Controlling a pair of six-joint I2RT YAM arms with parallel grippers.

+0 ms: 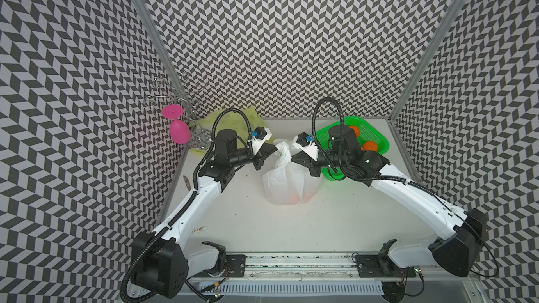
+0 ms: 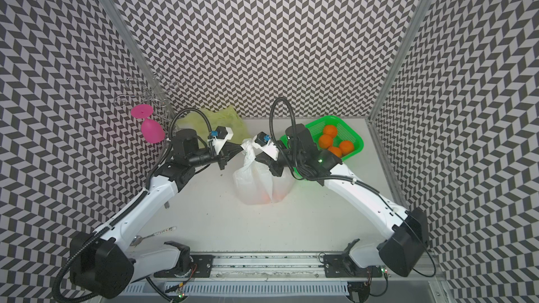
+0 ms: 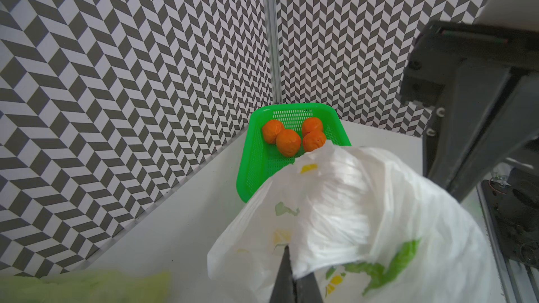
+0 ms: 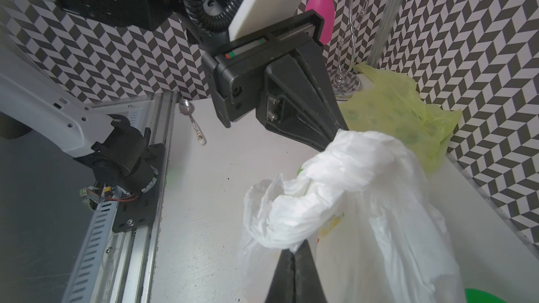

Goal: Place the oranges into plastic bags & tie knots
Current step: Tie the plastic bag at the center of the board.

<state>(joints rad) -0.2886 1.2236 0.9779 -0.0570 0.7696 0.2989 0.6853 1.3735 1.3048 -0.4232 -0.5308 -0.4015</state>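
Our left gripper (image 1: 275,150) is fully closed, its black fingers (image 3: 287,278) pinching a fold of thin white film. Our right gripper (image 1: 292,157) is closed just as tightly from the opposite side, with a bunched handle strip (image 4: 294,214) caught at its tips. Both hold the top of the thin, translucent white plastic bag (image 1: 280,183) printed with yellow lemon slices and green leaves, which stands mid-bench, nearer the far edge of the white bench (image 1: 262,222) than the near one.

Between the two grippers the neck is gathered into a twisted bunch (image 1: 282,147); we cannot tell whether a knot is closed there. Orange tints show through the bag's lower wall, so we judge its share of fruit is inside.

Four small round bright oranges (image 2: 325,140) lie in the green mesh plastic basket (image 2: 350,134) at the far right corner of the bench. A crumpled yellow-green plastic bag (image 2: 211,119) lies at the far left corner, behind the left arm.

We judge the step in hand to be tying the white plastic bag. The next move calls for drawing the strips apart evenly and gently, since the film looks thin enough to tear or slip out of a pinch. The yellow-green plastic bag must then be opened for the four oranges in the basket.
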